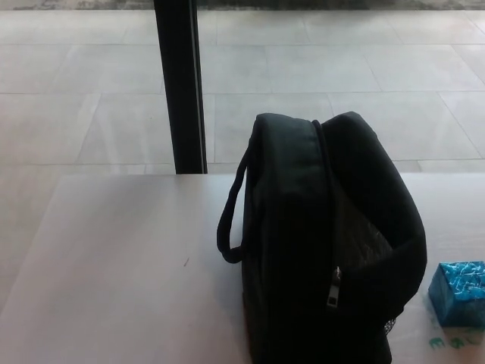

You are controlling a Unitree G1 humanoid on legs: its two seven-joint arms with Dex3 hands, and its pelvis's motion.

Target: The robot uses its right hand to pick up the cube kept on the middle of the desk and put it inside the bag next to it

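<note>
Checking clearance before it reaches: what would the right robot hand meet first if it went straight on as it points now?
Cannot say: neither robot hand is in view. Only the blue cube beside the black bag shows.

light: I see strong backlight off the pale tiled floor (341, 68), washed out | bench (114, 265): bright, hazy, low contrast | bag (326, 243): near-black, I can barely read detail beyond its zipper pull (333, 292) | cube (460, 292): blue, saturated, slightly soft | focus: mild overall softness | black post (182, 83): plain silhouette
</note>
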